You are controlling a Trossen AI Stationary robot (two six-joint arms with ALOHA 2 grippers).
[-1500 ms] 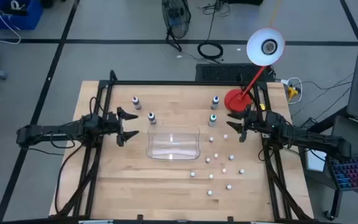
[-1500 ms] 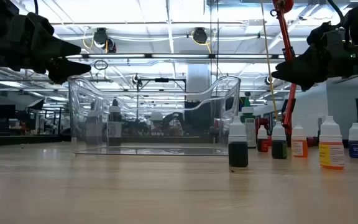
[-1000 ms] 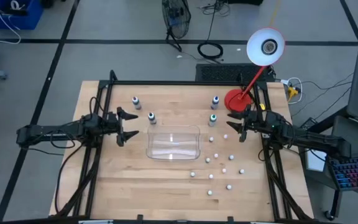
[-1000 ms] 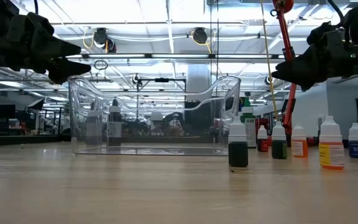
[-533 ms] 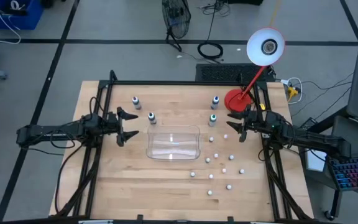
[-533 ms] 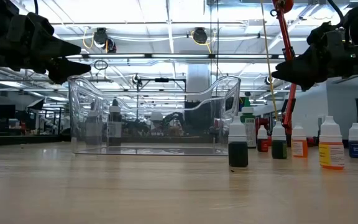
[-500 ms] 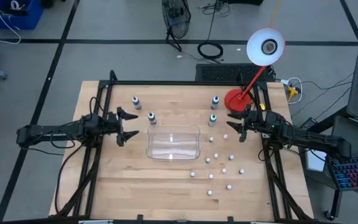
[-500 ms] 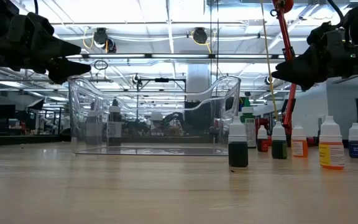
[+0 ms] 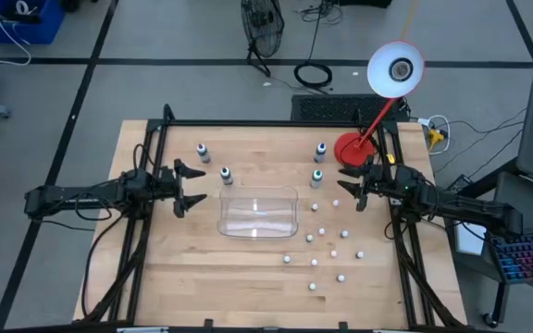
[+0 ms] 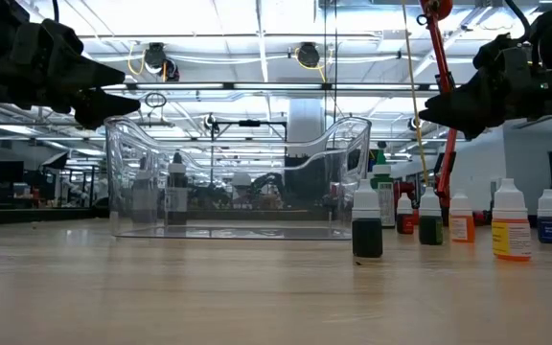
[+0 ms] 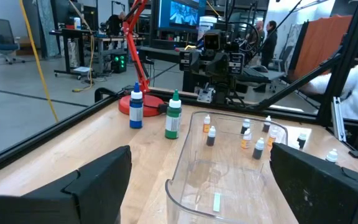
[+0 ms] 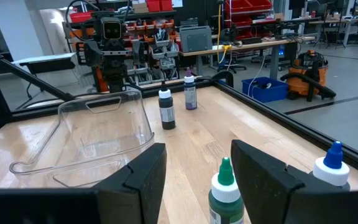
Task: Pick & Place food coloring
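Four food coloring bottles stand upright on their bases on the table's far half: a purple-topped one and a dark one on the left, a blue-topped one and a green-topped one on the right. In the right wrist view the green-topped one and the blue-topped one are close by. My left gripper hovers open at the left of the clear tray. My right gripper hovers open at the tray's right, near the green-topped bottle. Neither touches anything.
Several small white-capped dropper bottles stand scattered on the table's right near part, one dark green in front in the low view. A red desk lamp stands at the far right corner. Black frame rails run along both sides.
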